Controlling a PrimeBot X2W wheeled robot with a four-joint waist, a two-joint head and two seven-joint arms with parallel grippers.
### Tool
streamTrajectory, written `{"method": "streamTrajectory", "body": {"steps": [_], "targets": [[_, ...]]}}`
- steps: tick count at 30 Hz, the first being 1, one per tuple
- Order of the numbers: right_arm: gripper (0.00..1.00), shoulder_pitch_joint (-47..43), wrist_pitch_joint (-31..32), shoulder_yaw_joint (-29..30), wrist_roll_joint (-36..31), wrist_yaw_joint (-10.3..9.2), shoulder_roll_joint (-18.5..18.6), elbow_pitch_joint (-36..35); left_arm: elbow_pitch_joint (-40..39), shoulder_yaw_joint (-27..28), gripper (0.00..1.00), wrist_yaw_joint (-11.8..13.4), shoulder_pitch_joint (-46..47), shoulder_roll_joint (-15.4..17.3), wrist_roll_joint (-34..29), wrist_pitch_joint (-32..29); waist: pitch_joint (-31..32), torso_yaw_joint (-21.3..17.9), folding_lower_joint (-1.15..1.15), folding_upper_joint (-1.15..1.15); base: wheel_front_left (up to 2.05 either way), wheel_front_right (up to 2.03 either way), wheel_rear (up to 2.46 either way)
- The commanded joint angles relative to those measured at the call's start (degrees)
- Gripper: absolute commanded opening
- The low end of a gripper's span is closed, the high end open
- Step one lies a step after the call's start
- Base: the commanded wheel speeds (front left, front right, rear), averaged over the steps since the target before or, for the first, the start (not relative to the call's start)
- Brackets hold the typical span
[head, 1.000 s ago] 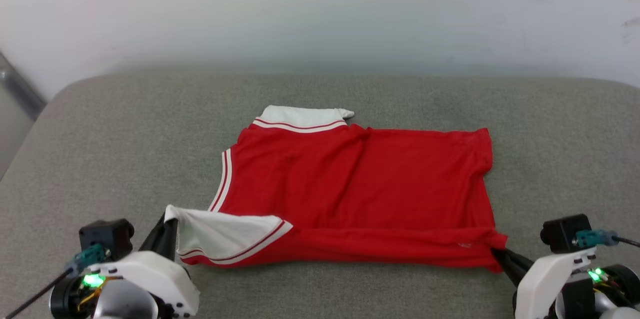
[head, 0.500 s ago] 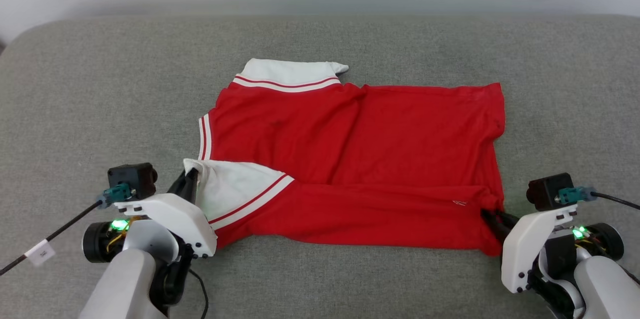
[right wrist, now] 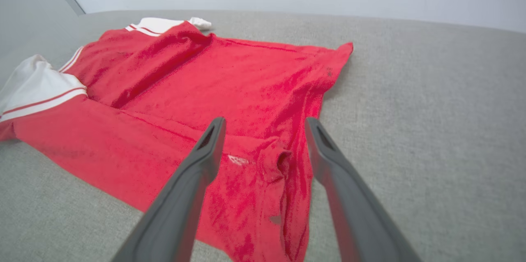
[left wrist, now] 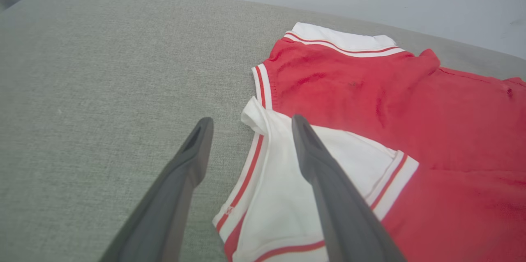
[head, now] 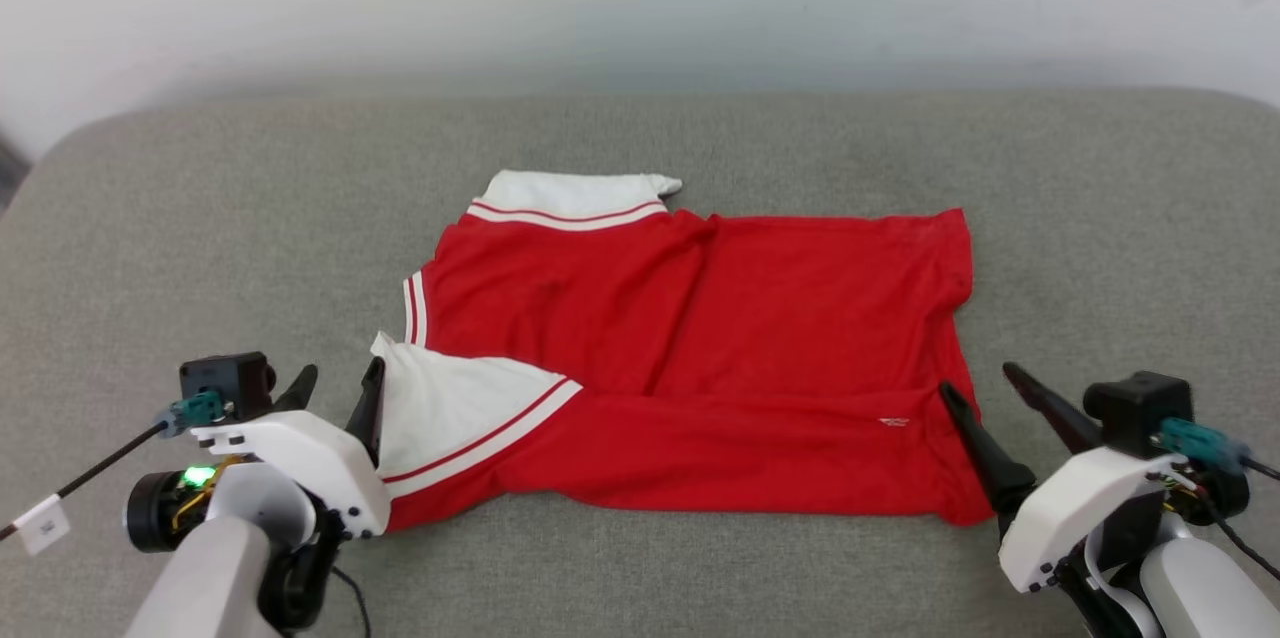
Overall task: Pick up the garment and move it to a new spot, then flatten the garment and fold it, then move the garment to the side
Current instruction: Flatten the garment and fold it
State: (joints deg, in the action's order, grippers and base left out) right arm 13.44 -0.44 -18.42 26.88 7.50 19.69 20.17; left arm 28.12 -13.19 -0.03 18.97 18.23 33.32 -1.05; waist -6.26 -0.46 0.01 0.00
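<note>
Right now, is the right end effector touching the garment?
Cannot tell. In the right wrist view the open right end effector straddles a puckered corner of the garment, but any gap beneath its fingertips is hidden.

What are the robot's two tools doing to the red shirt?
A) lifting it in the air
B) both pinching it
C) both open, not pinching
C: the left tool and right tool have their fingers spread apart, and the shirt lies on the grey cushion.
</note>
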Motion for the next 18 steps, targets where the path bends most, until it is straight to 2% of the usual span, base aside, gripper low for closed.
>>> {"method": "streamTrajectory", "body": {"steps": [1,4,8,9,12,18], "targets": [[1.00,-1.56,-2.81,1.35,-1.32,-0.02,-0.32,-1.77,-1.81,-0.16,1.00,0.02,-1.32,1.30,-0.16,-1.34,2.27,-0.50,-0.01,0.00,0.00,0.00,0.00],[1.00,-3.68,-5.36,4.30,-4.02,-0.02,-1.59,-4.70,-5.20,-0.34,1.00,0.47,-2.83,3.30,0.12,-5.12,3.65,-0.93,-0.01,0.00,0.00,0.00,0.00],[1.00,-6.80,-5.40,8.23,-6.82,-0.02,-3.61,-9.12,-10.29,-0.47,1.00,0.95,-4.84,6.23,1.93,-13.28,4.44,-1.48,-0.01,0.00,0.00,0.00,0.00],[1.00,-6.80,-5.40,8.23,-6.82,-0.02,-3.61,-9.12,-10.29,-0.47,1.00,0.95,-4.84,6.23,1.93,-13.28,4.44,-1.48,-0.01,0.00,0.00,0.00,0.00],[1.00,-8.78,-4.45,10.48,-8.40,-0.02,-5.02,-12.85,-13.57,-0.79,1.00,1.27,-6.50,8.50,4.41,-22.26,3.82,-2.05,-0.01,0.00,0.00,0.00,0.00],[1.00,-10.82,-2.14,13.00,-10.42,-0.02,-6.98,-18.82,-18.65,-1.36,1.00,2.16,-8.72,11.85,8.76,-35.53,0.37,-3.66,-0.01,0.00,0.00,0.00,0.00]]}}
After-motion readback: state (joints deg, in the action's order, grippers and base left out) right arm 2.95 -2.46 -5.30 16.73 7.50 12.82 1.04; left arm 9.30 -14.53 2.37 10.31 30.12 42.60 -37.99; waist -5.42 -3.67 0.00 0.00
